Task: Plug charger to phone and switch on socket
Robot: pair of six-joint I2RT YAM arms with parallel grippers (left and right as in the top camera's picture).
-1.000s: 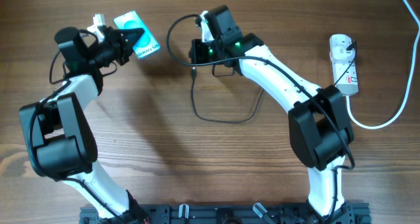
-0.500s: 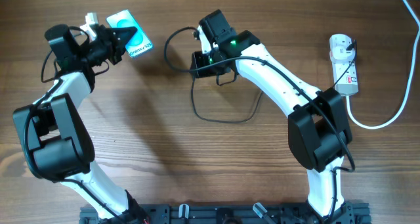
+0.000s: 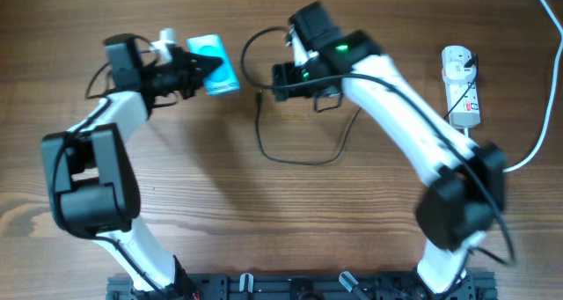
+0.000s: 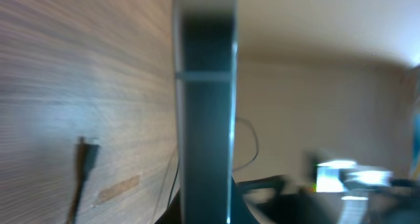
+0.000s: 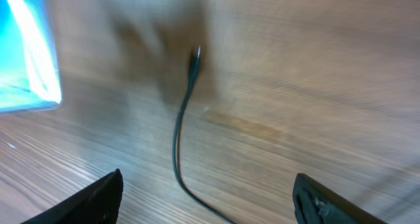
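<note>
1. The wooden table (image 3: 176, 203) bears the cables and strip.
2. The right arm (image 3: 396, 106) reaches across between phone and socket, over the charger's upper loop.
3. The socket (image 3: 461, 87) lies far right, a white cable (image 3: 528, 150) beside it.
4. The left gripper (image 3: 195, 69) is clamped on the phone (image 3: 215, 64), upper left, tilted on edge.
5. The right gripper (image 5: 205, 184) hangs with fingers apart, gripping nothing.
6. The charger (image 3: 264, 146) lies loose; its connector tip (image 5: 195, 55) rests near the phone, apart.

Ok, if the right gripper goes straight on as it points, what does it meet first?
Probably the thin black charger cable, near its connector tip, on the wooden table; depth is unclear. The right gripper is open, and the teal-screened phone is off its line.
</note>
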